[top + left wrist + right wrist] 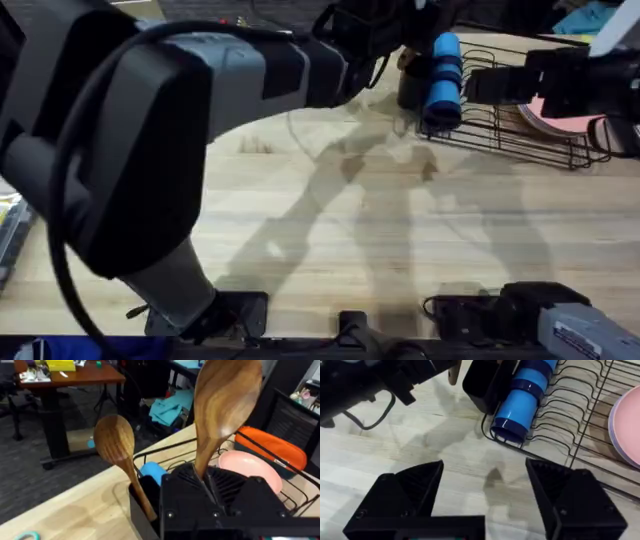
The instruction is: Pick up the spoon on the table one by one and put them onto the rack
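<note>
My left gripper (205,480) is shut on the handle of a brown wooden spoon (225,405), held bowl-up just above the rack's black utensil cup (142,505). A second spoon (115,440) stands in that cup, bowl up. From overhead, the left arm reaches across the table (330,230) to the black wire rack (520,135), with its gripper (375,35) over the cup (412,85). The right gripper (485,495) hangs open with nothing in it over the tabletop in front of the rack (570,415), near the rack's left part (485,85).
A blue cup (445,80) lies on its side in the rack beside the utensil cup, and a pink plate (565,120) rests at the rack's right. An orange object (272,447) sits behind the plate. A teal scissors handle (27,535) lies on the table.
</note>
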`<state>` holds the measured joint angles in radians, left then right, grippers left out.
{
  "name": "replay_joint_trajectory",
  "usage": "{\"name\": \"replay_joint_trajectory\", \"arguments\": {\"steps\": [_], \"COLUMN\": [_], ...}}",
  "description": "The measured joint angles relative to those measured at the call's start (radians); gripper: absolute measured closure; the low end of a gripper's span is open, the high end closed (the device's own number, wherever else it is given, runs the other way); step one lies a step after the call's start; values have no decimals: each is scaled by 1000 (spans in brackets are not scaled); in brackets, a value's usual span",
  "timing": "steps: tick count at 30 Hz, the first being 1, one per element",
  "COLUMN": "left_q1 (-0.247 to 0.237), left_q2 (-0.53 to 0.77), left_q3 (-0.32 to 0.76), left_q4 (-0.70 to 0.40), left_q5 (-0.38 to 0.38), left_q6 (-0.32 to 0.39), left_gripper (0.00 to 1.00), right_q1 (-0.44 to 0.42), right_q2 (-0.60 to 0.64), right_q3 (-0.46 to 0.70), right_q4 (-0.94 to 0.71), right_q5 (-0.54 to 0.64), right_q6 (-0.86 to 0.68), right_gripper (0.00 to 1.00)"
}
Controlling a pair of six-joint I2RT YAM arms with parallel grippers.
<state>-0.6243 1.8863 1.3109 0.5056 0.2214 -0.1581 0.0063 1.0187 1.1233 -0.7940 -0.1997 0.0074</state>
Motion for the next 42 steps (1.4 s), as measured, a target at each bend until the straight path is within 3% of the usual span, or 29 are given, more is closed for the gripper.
{"name": "replay_joint_trajectory", "arguments": {"steps": [16, 29, 37, 42], "left_q1": [-6, -19, -19, -19], "left_q2": [14, 106, 111, 111], "left_q3": [0, 0, 0, 0], "left_q4": [111, 182, -48, -116], "left_q5": [0, 0, -1, -4], "left_q6": [-87, -129, -137, -137], "left_gripper": [956, 956, 956, 956], "right_q1": [0, 0, 0, 0], "right_q2": [0, 0, 0, 0], "right_q3": [0, 0, 0, 0], "right_q4": [0, 0, 0, 0], "right_q5": [0, 0, 0, 0], "right_q6": [0, 0, 0, 1], "right_gripper": [9, 9, 9, 9]}}
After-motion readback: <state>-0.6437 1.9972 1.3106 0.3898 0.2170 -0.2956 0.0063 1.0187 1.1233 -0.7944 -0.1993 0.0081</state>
